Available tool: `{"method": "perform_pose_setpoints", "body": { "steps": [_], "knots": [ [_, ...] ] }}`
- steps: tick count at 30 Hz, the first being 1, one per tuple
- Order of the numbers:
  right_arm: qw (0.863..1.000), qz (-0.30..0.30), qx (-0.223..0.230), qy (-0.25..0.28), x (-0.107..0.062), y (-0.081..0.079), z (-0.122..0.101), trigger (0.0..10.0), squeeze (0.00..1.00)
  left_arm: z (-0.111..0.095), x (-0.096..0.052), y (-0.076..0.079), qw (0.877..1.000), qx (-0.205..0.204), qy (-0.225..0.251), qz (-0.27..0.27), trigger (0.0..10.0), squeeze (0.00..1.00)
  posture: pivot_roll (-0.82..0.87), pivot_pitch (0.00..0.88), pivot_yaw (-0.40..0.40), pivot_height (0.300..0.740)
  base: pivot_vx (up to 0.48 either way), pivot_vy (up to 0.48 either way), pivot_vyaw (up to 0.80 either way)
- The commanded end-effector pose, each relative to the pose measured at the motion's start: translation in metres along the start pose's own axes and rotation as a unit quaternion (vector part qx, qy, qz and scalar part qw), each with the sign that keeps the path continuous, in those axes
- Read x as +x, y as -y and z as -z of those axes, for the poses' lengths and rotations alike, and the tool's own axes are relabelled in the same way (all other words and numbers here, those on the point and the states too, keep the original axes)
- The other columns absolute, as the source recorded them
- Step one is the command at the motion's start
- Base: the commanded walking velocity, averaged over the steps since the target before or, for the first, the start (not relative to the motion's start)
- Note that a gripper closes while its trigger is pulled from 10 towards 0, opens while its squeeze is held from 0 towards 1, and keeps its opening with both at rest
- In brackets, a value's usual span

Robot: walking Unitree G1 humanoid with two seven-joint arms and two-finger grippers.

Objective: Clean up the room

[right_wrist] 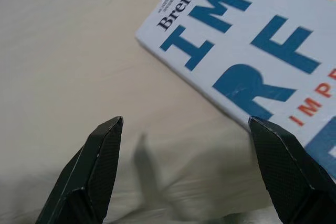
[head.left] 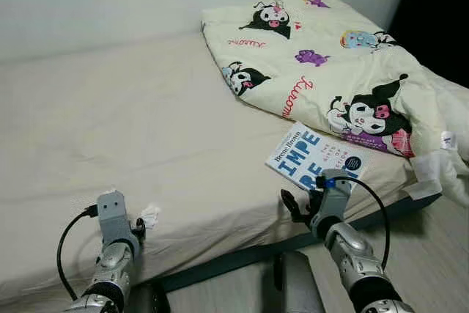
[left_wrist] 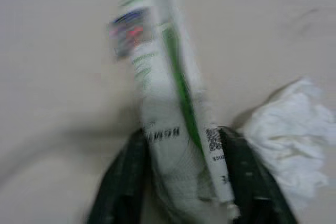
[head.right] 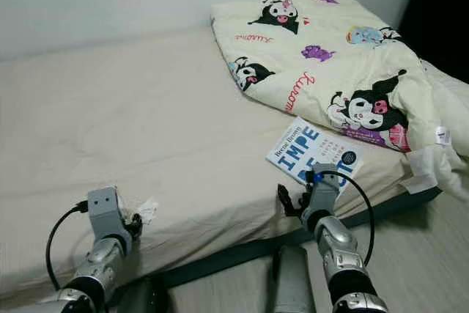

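White book (head.left: 314, 157) reading "Brené Brown" and "IMPE" lies on the bed (head.left: 146, 137) at 4 o'clock beside the Kuromi blanket (head.left: 322, 64), right gripper (right_wrist: 184, 166) spread wide at its corner, left gripper (left_wrist: 184, 182) clamped on a blurry green-striped wrapper (left_wrist: 168, 129), white tissue (left_wrist: 289, 135) alongside.

Bedroom, bed (head.left: 110, 130), cartoon-print quilt (head.left: 330, 56)
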State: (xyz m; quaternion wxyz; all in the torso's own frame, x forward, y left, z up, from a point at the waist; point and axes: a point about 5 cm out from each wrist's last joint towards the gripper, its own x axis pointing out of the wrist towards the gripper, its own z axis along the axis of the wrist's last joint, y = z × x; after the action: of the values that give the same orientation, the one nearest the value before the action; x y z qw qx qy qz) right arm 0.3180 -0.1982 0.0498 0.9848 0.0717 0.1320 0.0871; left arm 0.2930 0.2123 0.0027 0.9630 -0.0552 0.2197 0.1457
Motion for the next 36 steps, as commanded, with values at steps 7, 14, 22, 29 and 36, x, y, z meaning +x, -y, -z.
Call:
{"method": "perform_pose_setpoints", "body": {
  "steps": [7,14,22,29,36],
  "knots": [
    [0.999,-0.046,0.019,0.012,0.004,-0.019,-0.004,10.0,0.00,-0.003,0.000,-0.020,0.998,0.022,0.010,-0.060,0.0,0.00,-0.23,0.172,0.055,0.475,0.000,0.000,0.00],
    [0.988,-0.142,0.021,0.048,0.016,-0.058,-0.023,10.0,0.00,-0.031,0.004,-0.028,0.992,0.032,0.072,-0.096,0.0,0.00,-0.22,0.164,0.048,0.475,0.000,0.000,0.00],
    [0.981,-0.186,0.009,0.053,0.024,-0.085,-0.033,10.0,0.00,-0.072,0.008,-0.032,0.982,-0.029,0.155,-0.103,0.0,0.00,-0.20,0.152,0.038,0.475,0.000,0.000,0.00],
    [0.976,-0.210,0.016,0.048,0.024,-0.098,-0.029,10.0,0.00,-0.092,0.009,-0.013,0.977,-0.085,0.196,-0.008,0.0,0.00,-0.18,0.138,0.037,0.475,0.000,0.000,0.00],
    [0.956,-0.292,-0.012,0.030,0.026,-0.143,-0.017,10.0,0.00,-0.093,0.003,-0.011,0.975,-0.046,0.218,0.021,10.0,0.00,-0.14,0.125,0.023,0.475,0.000,0.000,0.69]
  ]
}}
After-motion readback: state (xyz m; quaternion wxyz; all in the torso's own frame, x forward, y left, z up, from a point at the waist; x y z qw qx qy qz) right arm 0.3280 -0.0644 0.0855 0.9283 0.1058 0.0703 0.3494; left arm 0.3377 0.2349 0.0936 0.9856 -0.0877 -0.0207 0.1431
